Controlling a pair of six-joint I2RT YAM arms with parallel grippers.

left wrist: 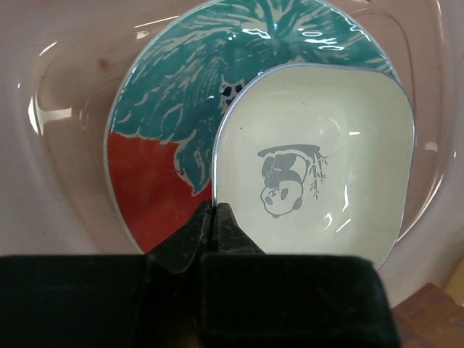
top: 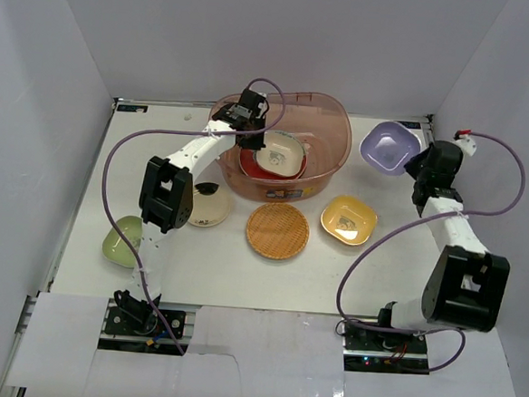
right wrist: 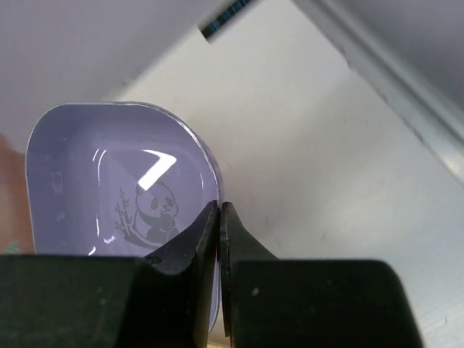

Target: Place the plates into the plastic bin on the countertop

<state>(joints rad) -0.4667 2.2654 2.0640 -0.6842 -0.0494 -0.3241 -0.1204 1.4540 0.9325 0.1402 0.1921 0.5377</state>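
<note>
Left tool (left wrist: 215, 209) pinches cream plate (left wrist: 312, 167) rim inside plastic bin (top: 341, 122). Right tool (right wrist: 219, 210) pinches purple plate (right wrist: 109, 174) rim, 4 o'clock.

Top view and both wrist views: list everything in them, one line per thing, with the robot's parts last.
bin: 1, translucent pinkish-brown, far middle of table
red plate: 1, red with teal flower, inside bin
cream square plate: 1, cream with panda, in bin over the red plate, gripped at its rim
purple plate: 1, purple with panda, right of bin, gripped at its rim
yellow plate: 1, yellow, on table, near right of bin
woven plate: 1, orange, on table in front of bin
cream round plate: 1, cream, left of the woven plate, partly behind left arm
green plate: 1, green, near left of table
table: 1, white
left hand: 1, black, shut on the cream square plate
right hand: 1, black, shut on the purple plate
</note>
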